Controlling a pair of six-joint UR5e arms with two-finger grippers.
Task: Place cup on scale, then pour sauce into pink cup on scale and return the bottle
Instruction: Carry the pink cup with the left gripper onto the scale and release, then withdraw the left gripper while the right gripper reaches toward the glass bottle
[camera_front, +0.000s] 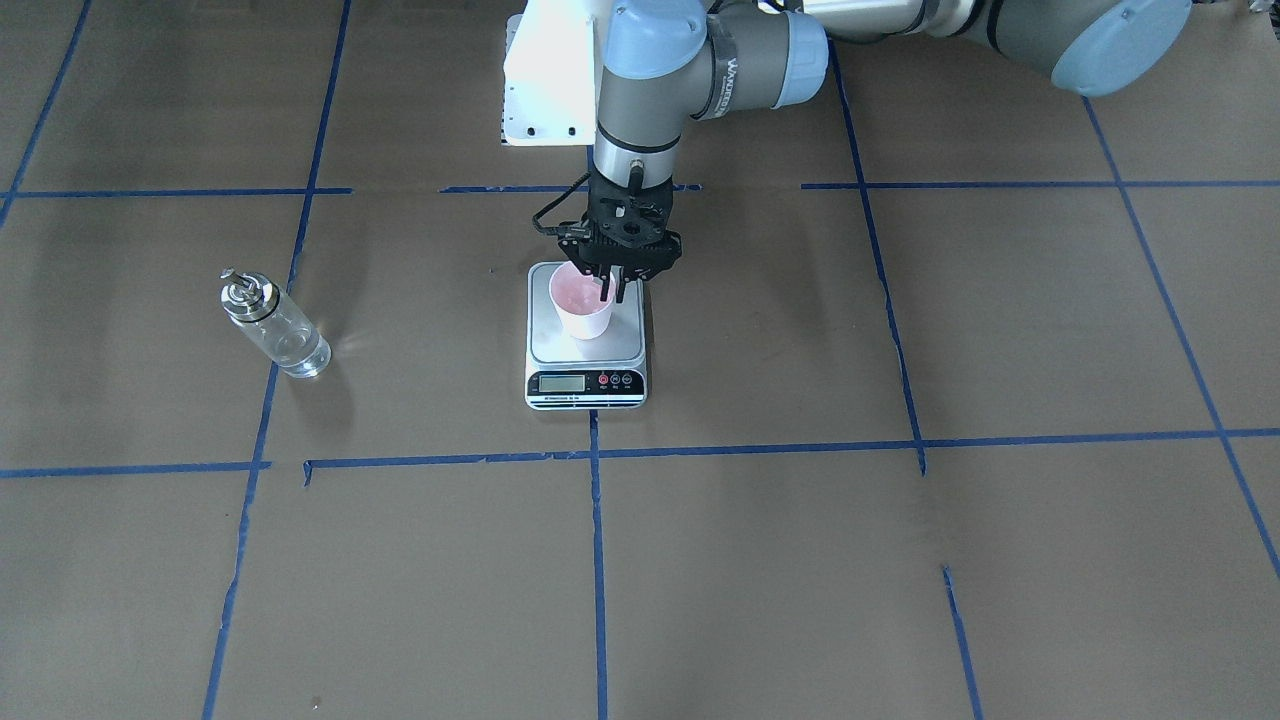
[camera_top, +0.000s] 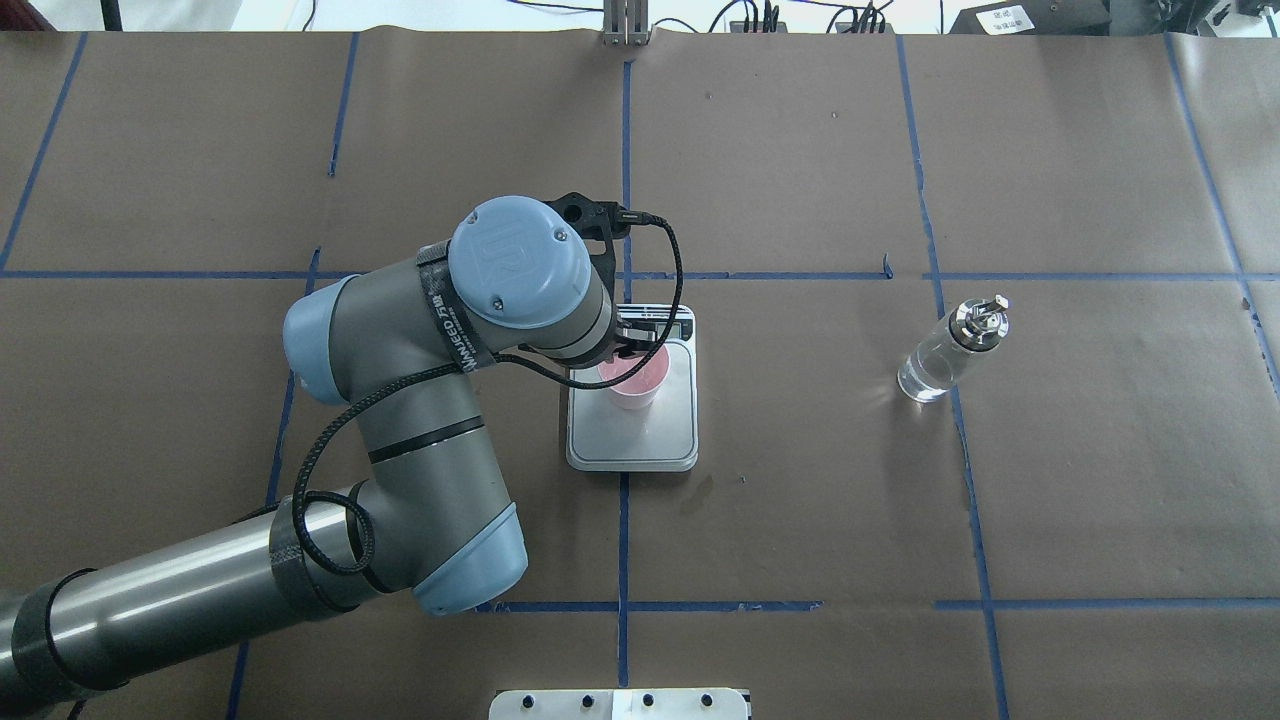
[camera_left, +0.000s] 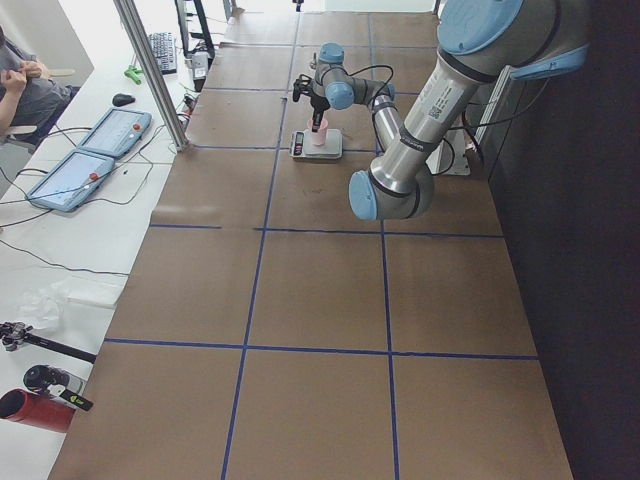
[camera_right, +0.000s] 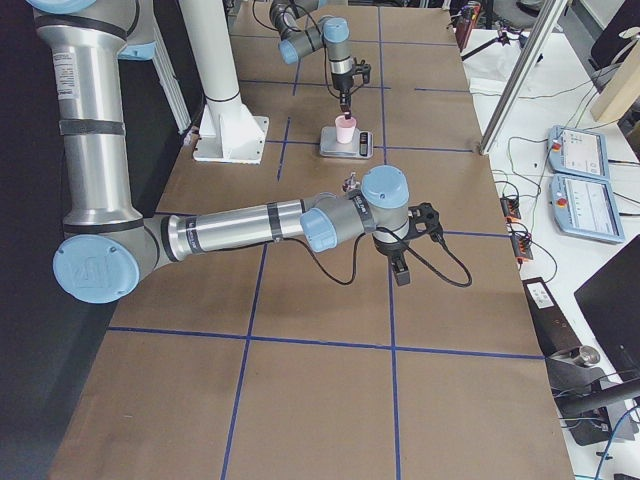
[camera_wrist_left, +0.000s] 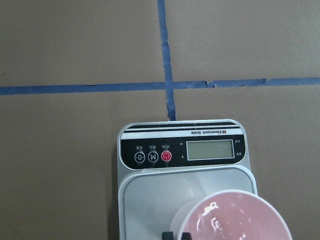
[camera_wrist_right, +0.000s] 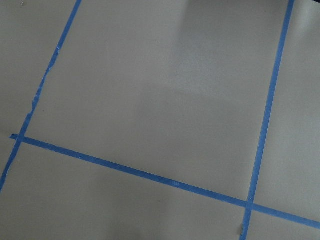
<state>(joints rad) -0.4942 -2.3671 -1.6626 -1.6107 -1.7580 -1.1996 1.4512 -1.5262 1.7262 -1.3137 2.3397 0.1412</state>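
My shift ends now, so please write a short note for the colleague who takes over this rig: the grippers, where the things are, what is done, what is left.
Left gripper: its fingers look closed on the rim of the pink cup.
Right gripper: over the table paper, apart from the job's things. It shows only in the side view, so open or shut cannot be told.
The pink cup stands upright on the kitchen scale.
The glass bottle stands upright on the table, on the robot's right, untouched.
Done: cup on scale.
Left: release the cup, pour the sauce, return the bottle.
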